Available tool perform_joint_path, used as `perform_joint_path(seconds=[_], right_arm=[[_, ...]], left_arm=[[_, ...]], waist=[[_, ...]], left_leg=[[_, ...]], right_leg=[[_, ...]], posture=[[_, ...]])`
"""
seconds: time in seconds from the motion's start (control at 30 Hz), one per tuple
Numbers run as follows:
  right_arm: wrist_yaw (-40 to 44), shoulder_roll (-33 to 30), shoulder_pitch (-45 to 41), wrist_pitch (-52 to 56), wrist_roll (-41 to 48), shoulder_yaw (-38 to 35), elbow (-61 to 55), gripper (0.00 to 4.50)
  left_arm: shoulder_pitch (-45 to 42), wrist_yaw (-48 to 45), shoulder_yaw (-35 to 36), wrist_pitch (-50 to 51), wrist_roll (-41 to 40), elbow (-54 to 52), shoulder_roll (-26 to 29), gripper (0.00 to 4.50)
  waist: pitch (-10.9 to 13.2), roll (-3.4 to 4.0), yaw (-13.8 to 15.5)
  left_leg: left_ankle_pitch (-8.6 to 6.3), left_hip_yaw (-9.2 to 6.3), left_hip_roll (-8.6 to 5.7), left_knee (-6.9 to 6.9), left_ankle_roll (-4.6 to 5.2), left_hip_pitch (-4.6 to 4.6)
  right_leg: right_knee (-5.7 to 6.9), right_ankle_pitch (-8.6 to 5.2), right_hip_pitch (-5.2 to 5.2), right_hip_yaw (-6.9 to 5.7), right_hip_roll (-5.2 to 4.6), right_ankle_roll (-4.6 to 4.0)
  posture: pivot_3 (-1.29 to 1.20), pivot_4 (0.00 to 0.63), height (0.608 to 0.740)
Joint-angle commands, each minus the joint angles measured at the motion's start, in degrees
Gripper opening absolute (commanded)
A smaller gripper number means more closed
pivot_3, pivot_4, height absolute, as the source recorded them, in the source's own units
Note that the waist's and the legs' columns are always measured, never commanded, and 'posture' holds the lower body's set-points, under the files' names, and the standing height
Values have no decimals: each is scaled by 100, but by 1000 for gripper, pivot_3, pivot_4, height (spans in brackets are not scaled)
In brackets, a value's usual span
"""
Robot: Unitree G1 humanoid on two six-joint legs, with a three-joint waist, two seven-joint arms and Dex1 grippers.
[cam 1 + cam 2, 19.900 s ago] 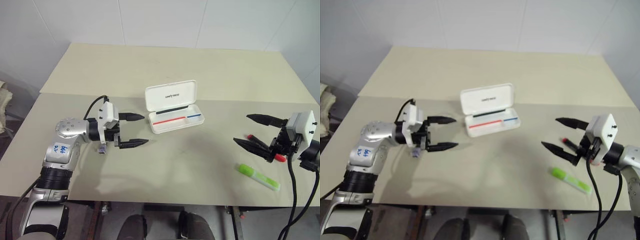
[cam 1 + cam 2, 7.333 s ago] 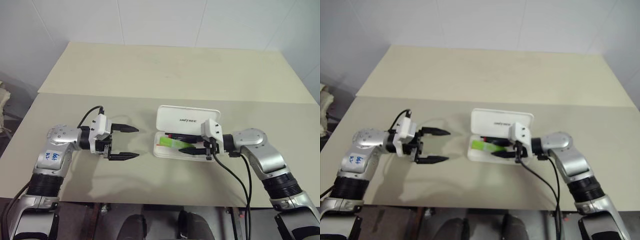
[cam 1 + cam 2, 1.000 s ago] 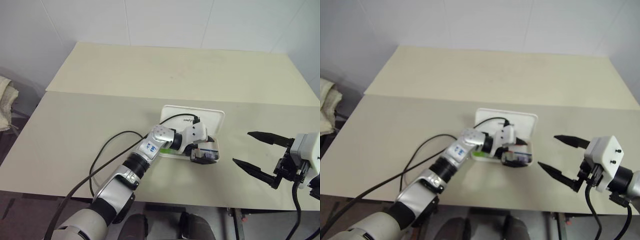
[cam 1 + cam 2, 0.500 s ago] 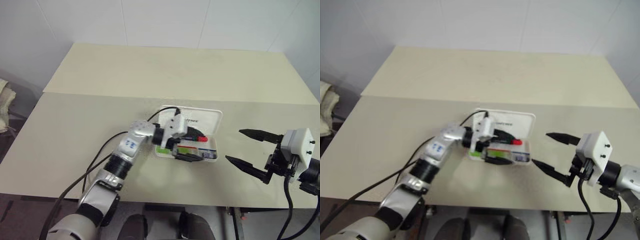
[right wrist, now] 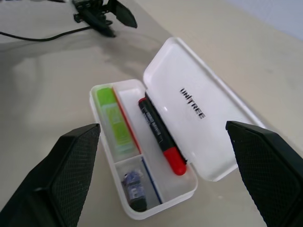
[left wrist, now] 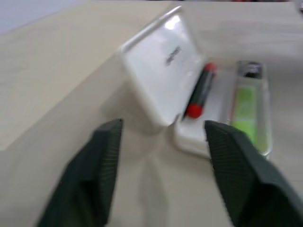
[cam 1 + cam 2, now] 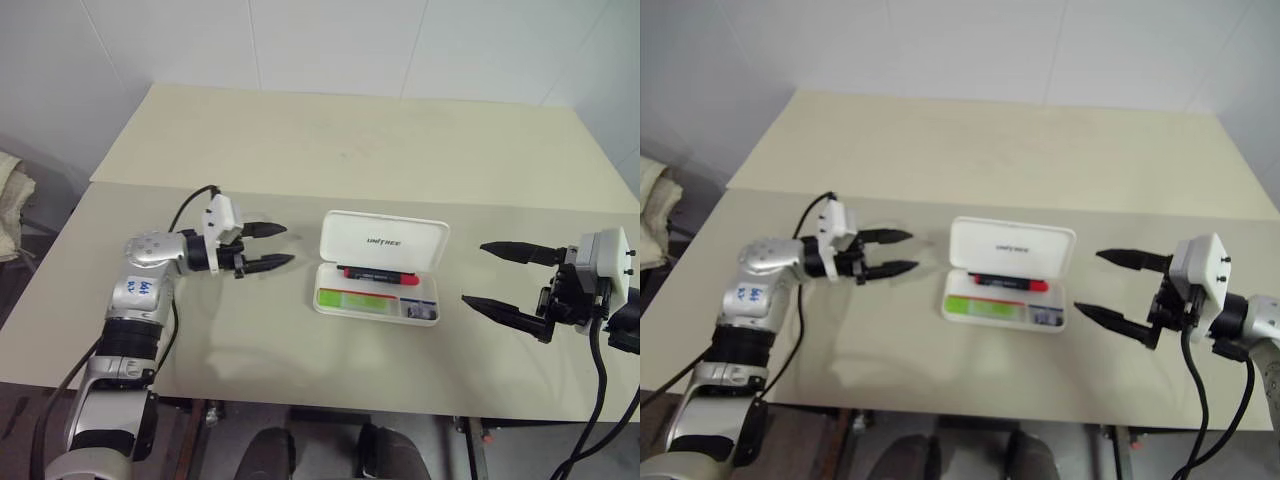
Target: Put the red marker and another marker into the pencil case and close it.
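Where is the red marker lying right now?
The red marker lies inside the open pencil case, along the hinge side beside the raised lid, with the green marker in the front compartment.

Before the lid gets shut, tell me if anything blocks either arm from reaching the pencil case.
Nothing visible. Bare table lies between the pencil case and each gripper, left and right. Both markers lie inside it.

A pale beige table (image 7: 300,140) (a seam across its width) stands against a white tiled wall (image 7: 330,40).

A beige table (image 7: 330,140) stands against a white wall (image 7: 330,40).
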Motion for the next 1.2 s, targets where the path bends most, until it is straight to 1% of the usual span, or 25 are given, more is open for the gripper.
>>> perform_joint_path(seconds=[0.03, 0.17, 0.2, 0.3, 0.47, 0.53, 0.7, 0.83, 1.0, 1.1, 1.2], right_arm=[[224, -134, -230, -224, -82, 43, 269, 4500], [315, -137, -393, -338, -190, 116, 499, 4500], [329, -135, -420, -362, -214, 120, 541, 4500], [351, -126, -460, -394, -264, 106, 605, 4500], [354, -122, -434, -380, -283, 76, 635, 4500], [353, -122, -402, -356, -285, 65, 647, 4500], [289, -48, -375, -405, -361, 97, 723, 4500], [195, 49, -328, -405, -386, 134, 628, 4500], [96, 110, -278, -399, -395, 142, 545, 4500], [46, 131, -231, -398, -391, 144, 490, 4500], [-14, 152, -180, -379, -380, 141, 420, 4500]], left_arm=[[-115, 220, 177, -265, 2, 106, 50, 1459], [-154, 375, 77, -374, 41, 113, -70, 87], [-171, 428, 52, -384, 47, 110, -123, 13], [-280, 626, -26, -412, 109, 181, -312, 13], [-720, 1119, -201, -478, 335, 639, -830, 13], [-945, 1267, -253, -520, 403, 934, -1037, 13], [-1400, 1560, -384, -676, 652, 1675, -1329, 13], [-1560, 1309, -366, -834, 582, 1812, -1465, 13], [-1621, 1076, -328, -1055, 596, 1918, -1393, 13], [-1568, 629, -303, -1116, 414, 1735, -1359, 13], [-1441, -90, -408, -1214, 285, 1419, -1238, 13]], waist=[[1, -3, -3], [1, -3, -3], [1, -3, -4], [1, -4, -2], [1, -7, 9], [1, -8, 2], [1, -10, -22], [1, -11, -28], [1, -11, -20], [1, -11, -17], [1, -10, -19]], left_leg=[[0, 0, 0, 0, 0, 1], [0, 1, 1, 0, 0, 0], [0, 2, 1, 0, -1, 1], [0, 6, 1, 1, -1, 1], [1, 7, 0, 4, -1, -1], [1, 9, 0, 4, -1, 1], [1, 14, 0, 2, -1, 2], [1, 14, 1, 0, -1, 1], [1, 14, 1, 1, -1, 0], [1, 14, 1, 1, -1, -1], [1, 14, 0, 1, -1, -1]], right_leg=[[0, 0, 0, 0, 0, 0], [1, 0, -1, -1, 1, 1], [1, 0, -1, -1, 0, 1], [1, 1, 0, 0, 0, 3], [0, 3, 0, 0, 0, 5], [1, 3, 0, 0, 0, 5], [0, 3, -1, 0, 1, 5], [-3, 3, -1, -2, 1, 5], [-2, 3, -2, -2, 0, 5], [-2, 3, -2, -2, 1, 5], [-2, 3, -2, -2, 0, 5]], posture=[[0, 150, 740], [0, 150, 740], [0, 150, 740], [0, 150, 740], [0, 150, 740], [0, 150, 740], [0, 150, 740], [0, 150, 740], [0, 150, 740], [0, 150, 740], [0, 150, 740]])
